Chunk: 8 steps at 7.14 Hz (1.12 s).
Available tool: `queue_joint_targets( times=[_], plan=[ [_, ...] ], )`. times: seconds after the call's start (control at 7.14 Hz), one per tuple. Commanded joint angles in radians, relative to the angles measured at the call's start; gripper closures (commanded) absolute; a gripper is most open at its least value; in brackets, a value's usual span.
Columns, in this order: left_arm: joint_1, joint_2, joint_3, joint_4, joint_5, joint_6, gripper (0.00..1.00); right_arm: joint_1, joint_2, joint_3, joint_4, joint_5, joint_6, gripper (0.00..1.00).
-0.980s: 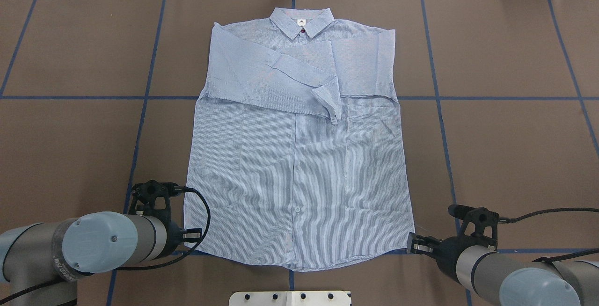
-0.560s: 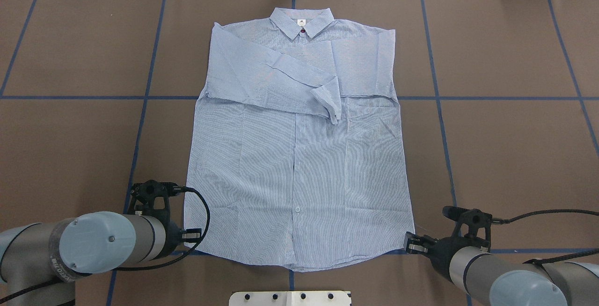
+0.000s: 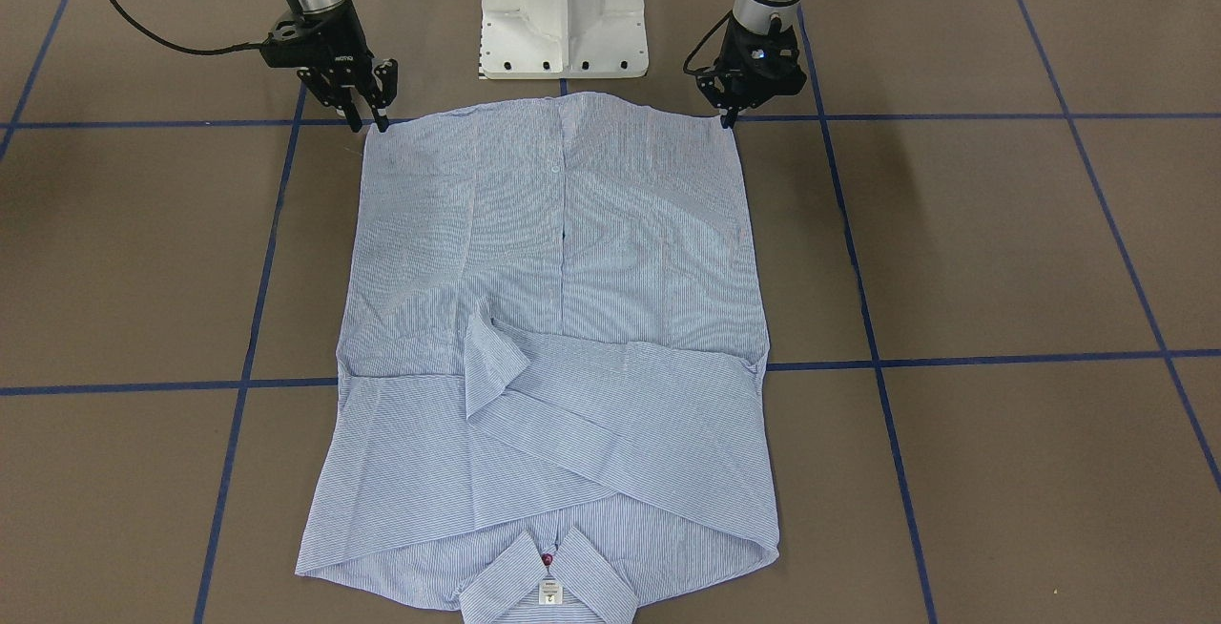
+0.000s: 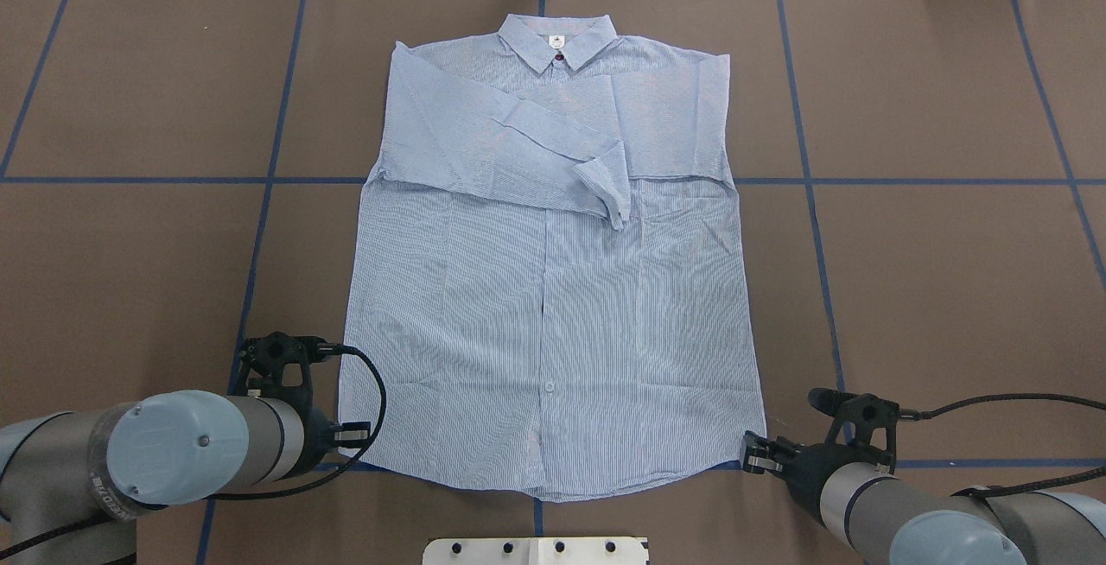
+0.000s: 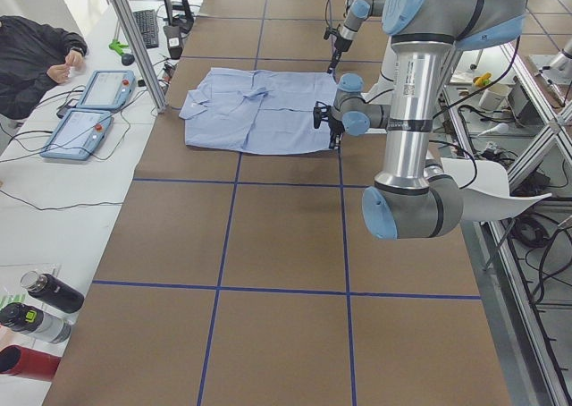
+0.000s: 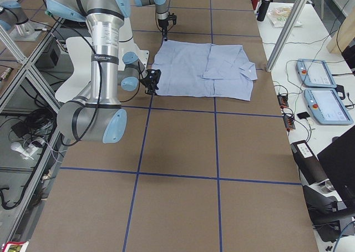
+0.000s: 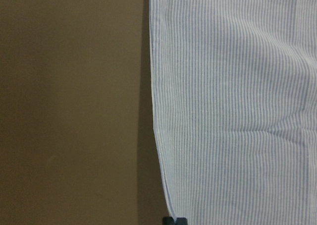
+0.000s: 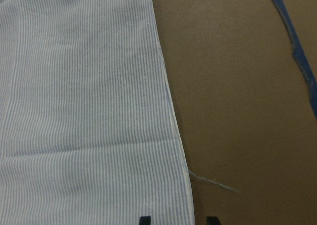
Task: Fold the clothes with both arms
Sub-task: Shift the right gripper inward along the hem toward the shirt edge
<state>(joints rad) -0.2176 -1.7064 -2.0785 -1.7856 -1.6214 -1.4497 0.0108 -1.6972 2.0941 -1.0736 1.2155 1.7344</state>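
**Hem-Corner Pickup: Fabric Handling and Grip Points**

The shirt (image 4: pixel 553 306) lies flat and face up in the middle of the table (image 4: pixel 950 288). Its collar (image 4: pixel 557 34) is at the far side from the robot and its hem is nearest the base. Both sleeves (image 4: pixel 518 150) are folded across the chest.

We judge the fabric to be light, thin and fully limp. It will drape from any point we lift and will not hold a shape on its own. A one-sided pull would probably drag or skew the whole garment across the table. We therefore take hold at the two hem corners and recommend that both arms lift together at matched height.

The left gripper (image 4: pixel 352 434) is at the hem corner on its side. In the left wrist view its jaws are drawn close together right at the fabric edge, and we read this as a pinch on the shirt.

The right gripper (image 4: pixel 753 456) is low at the opposite hem corner. In its wrist view the fingertips (image 8: pixel 144 220) stand apart with the shirt's edge between them, so nothing is clamped there yet. A loose thread (image 8: pixel 213 181) trails from that corner.

Each pinch should take in the stitched hem, since a single thin layer may slip out.
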Motion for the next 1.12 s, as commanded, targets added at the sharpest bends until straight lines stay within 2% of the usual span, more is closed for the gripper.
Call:
queue_joint_targets(
  times=[0.0,0.98],
  plan=[
    [0.000,0.001,0.000,0.000,0.000,0.002,1.00,-0.006,0.001,-0.008,0.000,-0.008,0.001,0.56],
    [0.000,0.001,0.000,0.000,0.000,0.002,1.00,-0.011,0.037,-0.028,-0.016,-0.019,0.004,0.63]
  ],
)
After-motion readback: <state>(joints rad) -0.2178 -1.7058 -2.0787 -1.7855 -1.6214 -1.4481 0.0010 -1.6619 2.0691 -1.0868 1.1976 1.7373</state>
